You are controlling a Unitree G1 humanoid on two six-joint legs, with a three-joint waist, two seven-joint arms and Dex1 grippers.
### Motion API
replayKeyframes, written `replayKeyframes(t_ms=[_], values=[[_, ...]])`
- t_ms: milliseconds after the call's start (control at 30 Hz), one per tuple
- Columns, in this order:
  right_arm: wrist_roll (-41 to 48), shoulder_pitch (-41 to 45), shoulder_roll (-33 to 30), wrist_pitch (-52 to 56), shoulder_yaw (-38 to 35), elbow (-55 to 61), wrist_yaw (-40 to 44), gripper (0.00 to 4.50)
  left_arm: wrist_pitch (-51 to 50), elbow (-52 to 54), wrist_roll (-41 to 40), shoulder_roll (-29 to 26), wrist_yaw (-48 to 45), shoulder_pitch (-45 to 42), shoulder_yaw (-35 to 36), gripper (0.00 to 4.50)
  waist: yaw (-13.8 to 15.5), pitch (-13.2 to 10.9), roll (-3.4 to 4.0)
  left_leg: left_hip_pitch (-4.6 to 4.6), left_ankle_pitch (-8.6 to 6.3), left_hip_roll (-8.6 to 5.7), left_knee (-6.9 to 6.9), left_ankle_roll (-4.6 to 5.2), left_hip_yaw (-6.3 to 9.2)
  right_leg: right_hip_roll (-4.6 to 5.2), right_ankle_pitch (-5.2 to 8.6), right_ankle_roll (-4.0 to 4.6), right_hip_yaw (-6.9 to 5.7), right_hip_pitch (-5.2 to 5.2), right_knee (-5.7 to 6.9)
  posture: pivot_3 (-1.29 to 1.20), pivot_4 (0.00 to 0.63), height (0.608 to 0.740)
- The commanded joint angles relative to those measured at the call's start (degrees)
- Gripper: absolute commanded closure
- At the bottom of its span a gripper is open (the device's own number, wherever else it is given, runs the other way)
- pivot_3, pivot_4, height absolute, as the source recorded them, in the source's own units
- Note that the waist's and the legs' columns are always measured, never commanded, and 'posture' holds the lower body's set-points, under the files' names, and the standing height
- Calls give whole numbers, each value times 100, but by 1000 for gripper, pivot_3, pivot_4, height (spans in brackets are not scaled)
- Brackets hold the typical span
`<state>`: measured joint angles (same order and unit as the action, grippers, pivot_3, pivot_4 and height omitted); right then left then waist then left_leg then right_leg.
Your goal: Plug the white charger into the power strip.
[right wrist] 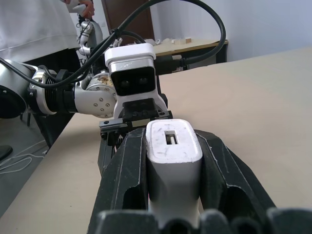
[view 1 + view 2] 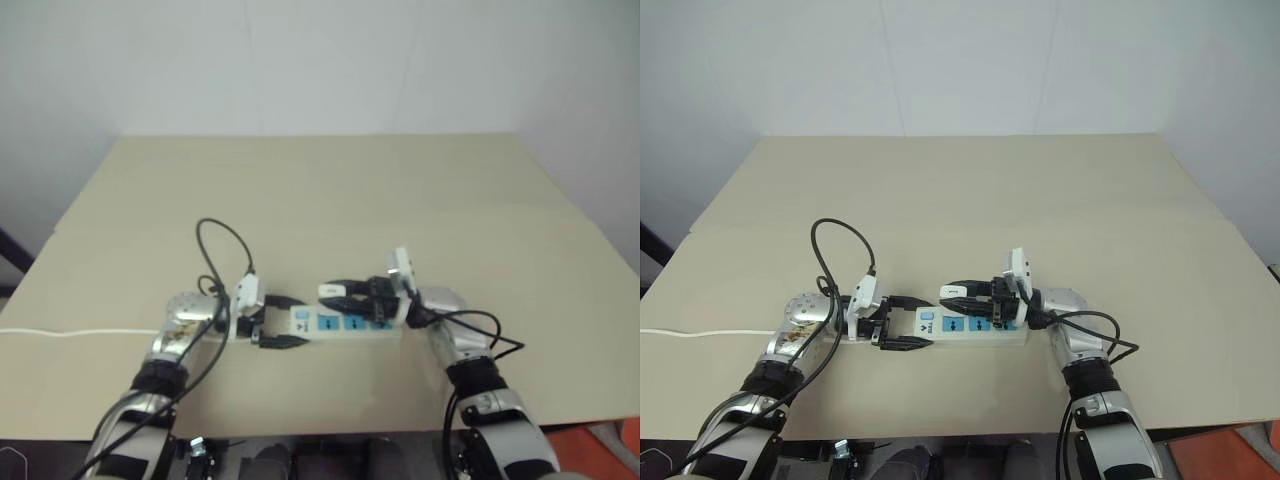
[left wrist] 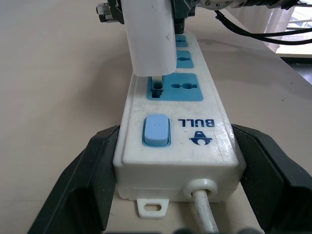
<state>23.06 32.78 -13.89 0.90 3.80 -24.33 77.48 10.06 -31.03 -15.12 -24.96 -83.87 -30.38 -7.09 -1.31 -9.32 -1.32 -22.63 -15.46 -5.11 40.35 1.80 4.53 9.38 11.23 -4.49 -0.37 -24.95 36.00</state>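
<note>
A: Quick rundown. Where's the power strip [image 2: 975,327]?

B: Flat on the tan table [image 2: 970,190], near the front edge, lying crosswise btw the two arms. Switch end twd the left arm, thin white cord [image 2: 700,334] running off to the table's left edge.

A: Left gripper [image 2: 908,322]?

B: Clamped on the strip's switch end, one black finger each side. Left wrist view shows it best: fingers [image 3: 85,180] pressed against both long walls, blue switch [image 3: 156,130] and a "BULL" logo on top, cord exiting at the end face.

A: Right gripper [image 2: 952,293]?

B: Clenched on the white charger [image 1: 173,161]. Right wrist view has the charger wedged btw the two fingers, a slot showing in its end face. Head views just give a small white bit at the fingertips, above the strip.

A: Charger vs sockets?

B: Left wrist view only: charger [image 3: 148,36] stands upright over the socket nearest the switch, at that socket's edge, a prong [image 3: 157,80] showing under it at the slot. Can't tell how deep it sits. Two more blue sockets behind, partly hidden by the charger and the right gripper.

A: Anything in the way?

B: Black cables loop off both wrists; left one arcs up over the table [image 2: 835,245]. Right wrist view looks straight at the left wrist's camera housing [image 1: 130,73].

A: Surroundings?

B: Plain white walls behind the table. Right wrist view shows a dark door, another table further back, and a person in white at the upper corner.
</note>
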Motion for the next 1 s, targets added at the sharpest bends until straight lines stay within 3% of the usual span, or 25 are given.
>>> replayKeyframes(t_ms=[33, 700, 1000], values=[[-28, 105, 13, -104, 18, 58, -20, 3393, -10, 24, 100, -7, 42, 99, -85, 1263, 0, 0, 0, 0, 0, 0, 0, 0, 0, 0, 0, 0, 0, 0, 0, 0, 150, 740], [-284, 43, -44, -503, 107, -434, 17, 3393, -35, 23, 94, -17, 45, 64, -78, 1263, 10, 0, 0, 14, 0, 0, -4, 1, -1, 0, 0, 0, 1, 11, -3, 0, 150, 740], [-648, -95, -126, -865, 446, -769, -9, 3393, -47, 50, 95, -42, 27, 78, -80, 1263, 15, 1, 1, 82, -16, 2, -33, 27, -1, 0, 2, -1, 1, 72, -21, 0, 150, 740]])
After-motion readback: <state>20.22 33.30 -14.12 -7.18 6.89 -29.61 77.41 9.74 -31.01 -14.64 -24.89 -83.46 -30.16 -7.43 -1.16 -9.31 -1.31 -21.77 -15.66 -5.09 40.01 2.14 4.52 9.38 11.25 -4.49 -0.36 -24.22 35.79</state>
